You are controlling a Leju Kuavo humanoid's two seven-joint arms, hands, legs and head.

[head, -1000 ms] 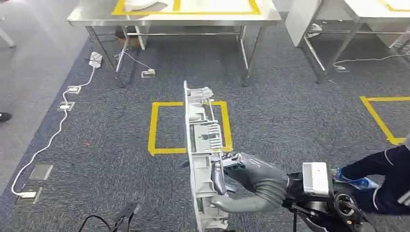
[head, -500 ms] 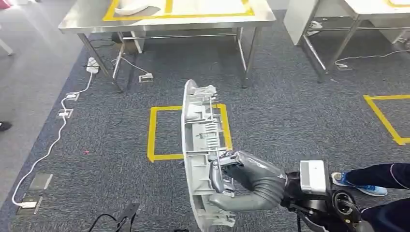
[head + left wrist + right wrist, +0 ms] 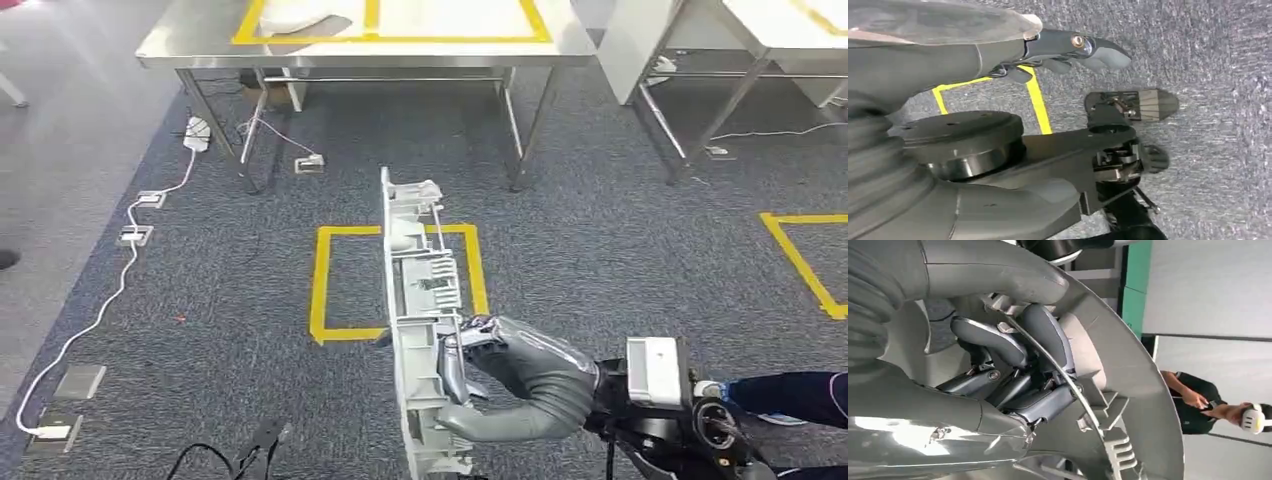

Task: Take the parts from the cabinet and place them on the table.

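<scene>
A long grey plastic part (image 3: 415,290) with ribs and clips is held on edge above the carpet, its far end pointing at the steel table (image 3: 200,45). My right hand (image 3: 505,375) grips its near half. In the right wrist view the fingers (image 3: 1038,330) are hooked into the ribbed inner side of the part (image 3: 1128,375) around a thin metal rod. Another white part (image 3: 300,15) lies on the table inside a yellow tape frame. My left hand (image 3: 1063,47) hangs over the carpet, holding nothing, fingers stretched out.
A yellow tape square (image 3: 322,285) marks the carpet under the part. A white cable and power strip (image 3: 198,128) lie at the left. A second steel table (image 3: 700,60) stands at the far right. A person's leg (image 3: 800,395) is beside my right arm.
The whole view swayed left and back, so the camera moved. The part stays in my right hand. The person's leg at the right has drawn back toward the picture's edge.
</scene>
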